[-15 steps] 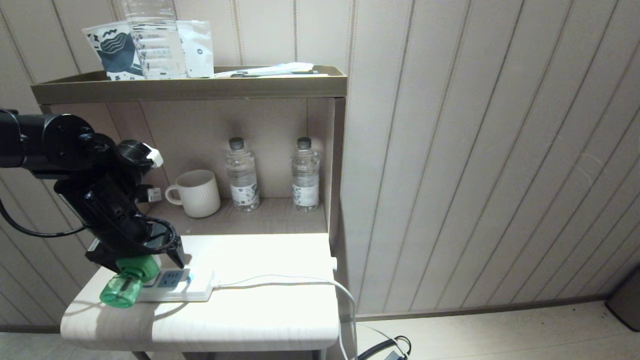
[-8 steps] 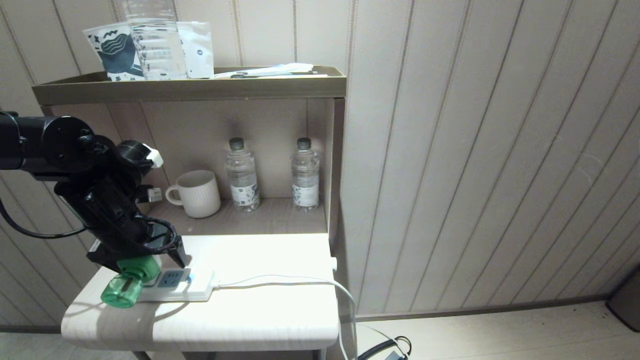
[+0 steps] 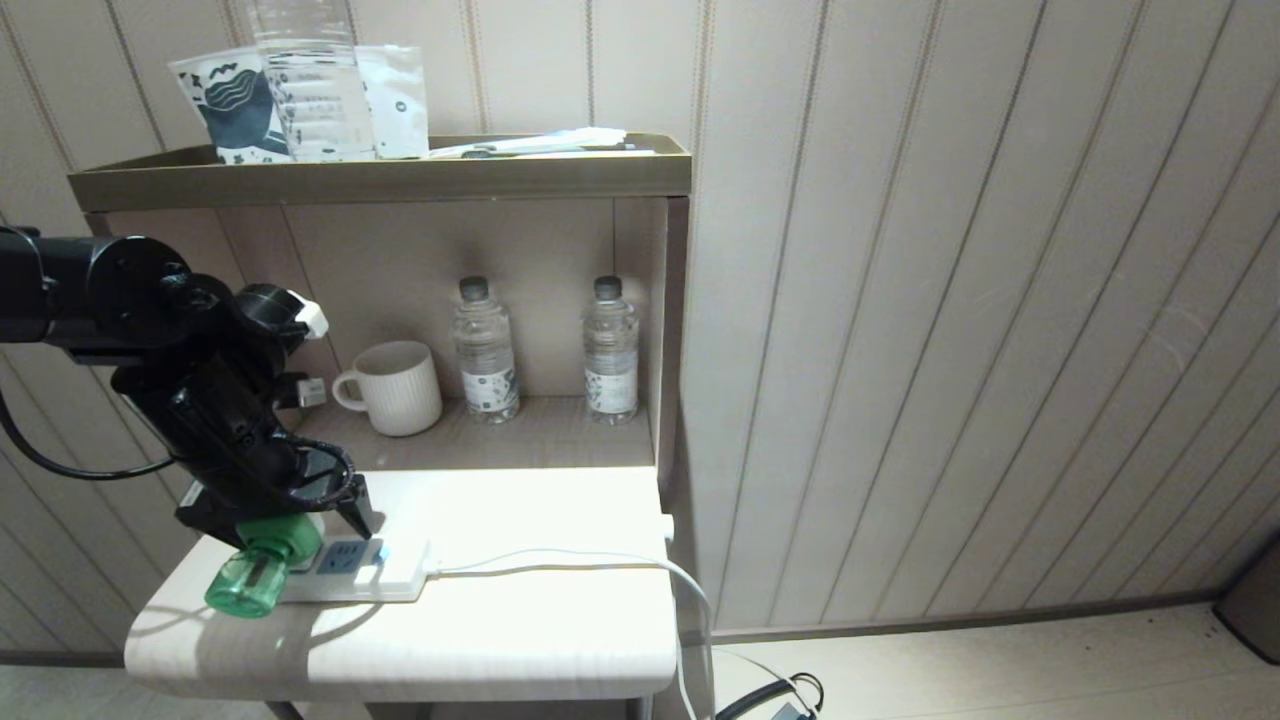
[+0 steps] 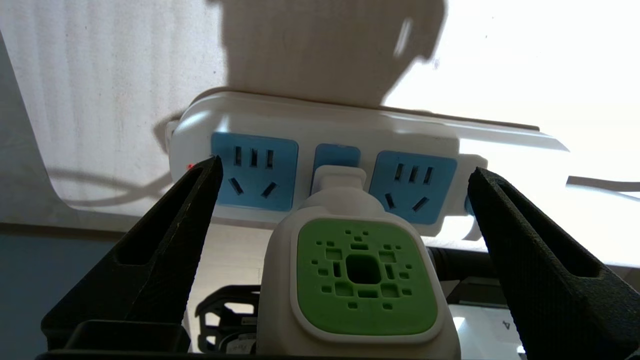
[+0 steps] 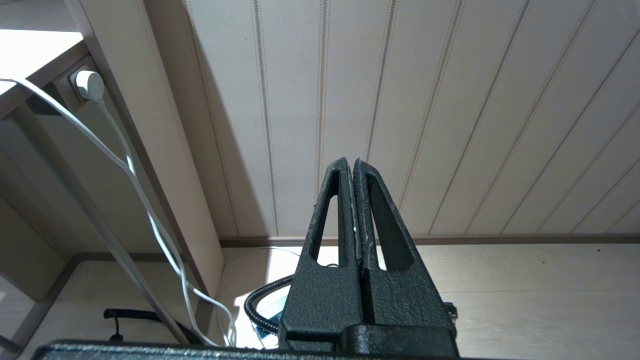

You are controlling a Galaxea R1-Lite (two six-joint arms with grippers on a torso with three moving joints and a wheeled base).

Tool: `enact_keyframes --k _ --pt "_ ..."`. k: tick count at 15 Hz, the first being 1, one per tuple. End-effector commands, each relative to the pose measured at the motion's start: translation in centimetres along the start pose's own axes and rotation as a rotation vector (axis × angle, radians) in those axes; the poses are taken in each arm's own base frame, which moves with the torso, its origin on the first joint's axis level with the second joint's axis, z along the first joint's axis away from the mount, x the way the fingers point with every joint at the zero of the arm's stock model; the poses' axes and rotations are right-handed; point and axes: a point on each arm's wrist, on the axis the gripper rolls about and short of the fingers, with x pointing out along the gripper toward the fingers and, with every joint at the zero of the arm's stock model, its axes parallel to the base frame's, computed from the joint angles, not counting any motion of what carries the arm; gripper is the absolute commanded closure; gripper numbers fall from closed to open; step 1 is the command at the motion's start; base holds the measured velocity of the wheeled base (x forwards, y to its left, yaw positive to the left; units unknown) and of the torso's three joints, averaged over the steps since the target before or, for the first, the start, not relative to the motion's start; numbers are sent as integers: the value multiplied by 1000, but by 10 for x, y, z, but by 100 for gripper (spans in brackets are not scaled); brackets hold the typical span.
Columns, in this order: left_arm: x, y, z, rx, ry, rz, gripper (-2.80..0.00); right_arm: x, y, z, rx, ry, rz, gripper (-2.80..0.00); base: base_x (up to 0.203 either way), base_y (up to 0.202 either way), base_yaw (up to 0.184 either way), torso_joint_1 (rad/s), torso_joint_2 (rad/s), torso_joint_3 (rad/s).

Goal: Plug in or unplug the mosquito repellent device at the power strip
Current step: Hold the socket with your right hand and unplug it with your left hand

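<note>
Almost nothing has moved since the earlier pictures: the whole head view drifts a little, and the left arm seems to sit slightly lower over the same spot, while the device and the strip lie as they did.

On the white table top (image 3: 520, 620), at its near left part, lies the power strip (image 3: 365, 575), with its white cord (image 3: 560, 562) running to the right. On the shelf behind, far from the work, stand a cup (image 3: 395, 387) and two water bottles (image 3: 484, 350).

The left gripper (image 4: 345, 170) hangs over the left end of the strip with its fingers wide apart, one on each side of the mosquito repellent device (image 4: 357, 280), and it does not touch it. The device sits plugged in the middle socket, between the two free blue sockets, and its green bottle (image 3: 245, 585) points toward the near left edge of the table.

I judge that the step in hand is to take hold of the device for pulling it out. To do it well, the fingers should go down evenly around the white head, close on its sides, and then pull straight along the pins, so that the strip does not lift or slide.

The right gripper (image 5: 354, 200) is parked low beside the table, fingers pressed together and empty.
</note>
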Motion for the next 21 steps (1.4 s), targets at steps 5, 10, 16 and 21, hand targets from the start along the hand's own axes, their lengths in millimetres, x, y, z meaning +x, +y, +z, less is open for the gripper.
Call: enact_keyframes --k 5,10,16,21 --pt "13 -1 7 -3 30 9 -280 0 0 0 -1 1 0 0 0 0 0 0 0 0" --pt "16 -1 8 -4 32 10 -280 0 0 0 -1 1 0 0 0 0 0 0 0 0" --pt "2 0 5 -13 -9 -1 -280 0 0 0 -1 1 0 0 0 0 0 0 0 0" --pt "-16 3 -3 -17 -52 -11 -280 0 0 0 -1 1 0 0 0 0 0 0 0 0"
